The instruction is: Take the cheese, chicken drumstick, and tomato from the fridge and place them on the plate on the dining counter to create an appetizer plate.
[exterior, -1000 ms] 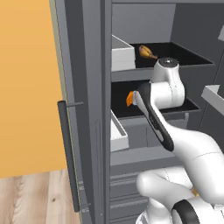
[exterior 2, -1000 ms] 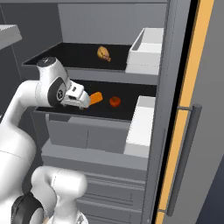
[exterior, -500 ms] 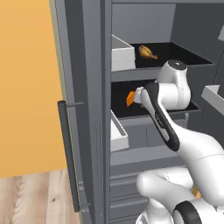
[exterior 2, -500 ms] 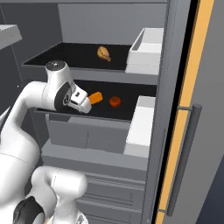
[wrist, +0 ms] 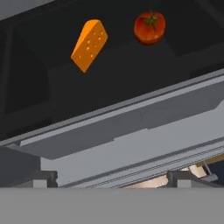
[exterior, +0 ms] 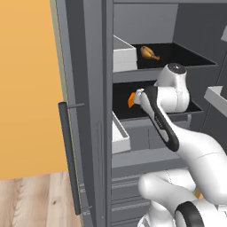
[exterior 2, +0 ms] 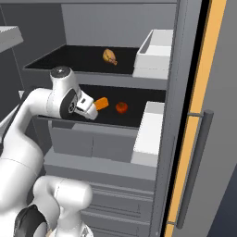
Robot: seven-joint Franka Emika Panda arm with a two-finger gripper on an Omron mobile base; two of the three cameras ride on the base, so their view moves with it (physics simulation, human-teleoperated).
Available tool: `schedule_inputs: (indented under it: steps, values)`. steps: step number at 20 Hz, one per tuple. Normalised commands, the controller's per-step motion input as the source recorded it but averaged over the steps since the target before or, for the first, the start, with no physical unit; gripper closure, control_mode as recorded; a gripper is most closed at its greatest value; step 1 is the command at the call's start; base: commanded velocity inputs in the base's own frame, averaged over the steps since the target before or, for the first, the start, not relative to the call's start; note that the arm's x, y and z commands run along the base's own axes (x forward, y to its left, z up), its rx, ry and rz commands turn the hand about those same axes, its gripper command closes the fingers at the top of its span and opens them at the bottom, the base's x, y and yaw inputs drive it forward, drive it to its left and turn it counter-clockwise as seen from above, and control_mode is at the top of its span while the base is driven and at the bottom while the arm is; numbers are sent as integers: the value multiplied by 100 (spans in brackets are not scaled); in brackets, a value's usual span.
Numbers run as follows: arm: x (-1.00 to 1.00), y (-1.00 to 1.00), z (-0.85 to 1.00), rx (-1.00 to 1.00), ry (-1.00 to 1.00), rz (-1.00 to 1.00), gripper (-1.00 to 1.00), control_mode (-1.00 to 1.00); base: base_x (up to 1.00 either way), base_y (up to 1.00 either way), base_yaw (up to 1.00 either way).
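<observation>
The fridge [exterior: 86, 66] stands open. The chicken drumstick [exterior: 150, 52] [exterior 2: 109, 56] lies on the upper black shelf. On the middle shelf [exterior 2: 143, 109] lie the cheese [exterior 2: 101, 103] [exterior: 131, 99] [wrist: 89, 44], an orange wedge, and to its right the round red tomato [exterior 2: 121, 108] [wrist: 149, 27]. My gripper [exterior 2: 92, 113] [wrist: 114, 179] hangs at the front edge of that shelf, a little short of the cheese. It is open, its tips wide apart with nothing between them. The plate and the dining counter are out of view.
White door bins [exterior: 122, 55] [exterior 2: 155, 46] [exterior 2: 148, 134] hang on the open doors at both sides of the shelves. A long dark bar handle [exterior: 68, 155] [exterior 2: 194, 166] runs down each door. Grey drawers [exterior 2: 92, 143] sit below the middle shelf.
My hand has edged a little lower and closer to the cheese at the middle shelf. The jaws have stayed open, and the food has not moved.
</observation>
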Motion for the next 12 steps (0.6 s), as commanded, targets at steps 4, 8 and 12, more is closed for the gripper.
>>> schedule_inputs:
  steps: [4,8,12]
  values:
    - [28,8,-22,0,-10,0,-100,-100,0,0,0]
    - [35,5,-19,0,-9,0,-100,-100,0,0,0]
    - [35,6,-19,0,-9,0,-100,-100,0,0,0]
